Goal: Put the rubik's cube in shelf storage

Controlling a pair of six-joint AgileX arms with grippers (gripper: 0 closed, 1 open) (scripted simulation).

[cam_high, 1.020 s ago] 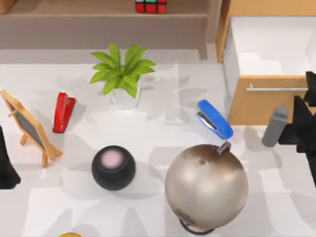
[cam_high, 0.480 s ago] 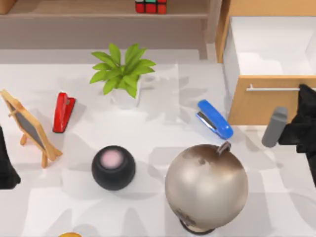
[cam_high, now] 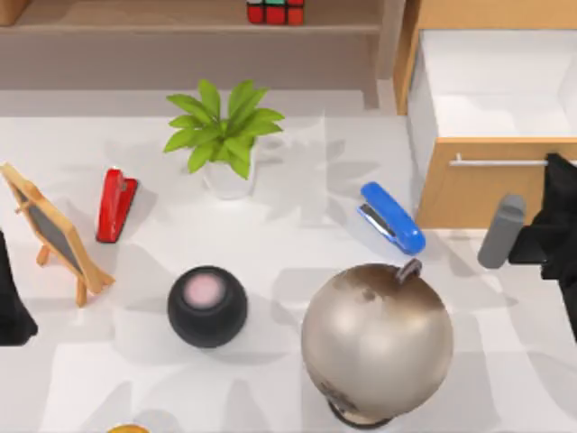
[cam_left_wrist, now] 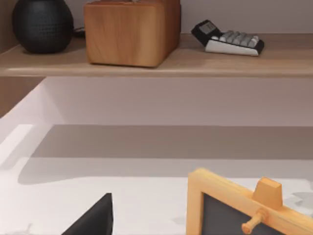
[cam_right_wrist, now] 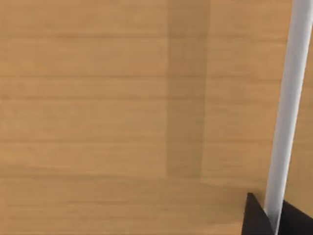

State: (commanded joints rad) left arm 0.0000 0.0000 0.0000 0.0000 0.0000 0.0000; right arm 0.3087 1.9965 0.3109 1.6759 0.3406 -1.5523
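One rubik's cube (cam_high: pixel 276 11) of glossy red, green and white squares sits on the flat wooden board of the shelf storage (cam_high: pixel 135 29) at the worktop's (cam_high: pixel 297 225) far edge. Two staplers lie below, one red (cam_high: pixel 114 205), one blue (cam_high: pixel 392 217), beside one leafy potted plant (cam_high: pixel 225 135), one round black speaker (cam_high: pixel 206 306), one metallic globe (cam_high: pixel 377 341) and one wood-framed chalkboard (cam_high: pixel 52 233). The right hand (cam_high: pixel 552 216) reaches the drawer's metal handle (cam_high: pixel 500 162); its grip cannot be told. The left arm is parked at the left edge.

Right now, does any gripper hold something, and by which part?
Cannot be told: the right gripper sits at the drawer's metal handle. The left gripper, parked at the table's left edge, holds nothing.
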